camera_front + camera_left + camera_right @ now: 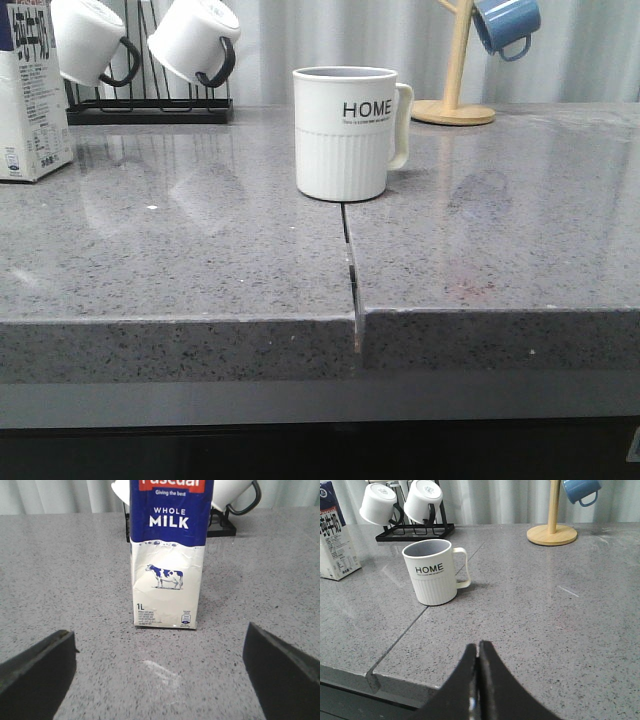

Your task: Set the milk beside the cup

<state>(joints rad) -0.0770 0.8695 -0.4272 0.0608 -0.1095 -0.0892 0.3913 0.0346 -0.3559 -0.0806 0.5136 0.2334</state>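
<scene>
The left end effector (160,672) is spread wide, its two dark fingers (37,667) at the outer corners of the left wrist view with nothing between them. Straight ahead of it, centred in the gap but not yet reached, stands the milk carton (168,555), upright on the grey speckled desk (60,580). Its long axis is vertical; the face toward the end effector reads "WHOLE MILK" on dark blue, above a cow picture and a "1L" mark. A straight advance looks enough to bring the fingers to either side of it.

The right end effector (478,680) has its fingers pressed together, holding nothing, high over the near edge of the desk. Ahead of it stands the cream-white HOME mug (431,572), upright, ribbed on its lower half, its handle turned away from the carton. The mug appears empty as far as its grey interior shows.

In the front view the milk carton (33,95) stands at the far left edge of the desk (180,260) and the HOME mug (345,130) near the middle, well apart, so the carton must travel rightward. The left arm is plainly the nearer one to it.

Behind, a black wire rack (150,105) holds two white mugs with black handles (195,40), tipped so their insides are hidden. At the right rear a wooden mug tree (455,85) carries a blue mug (507,25).
</scene>
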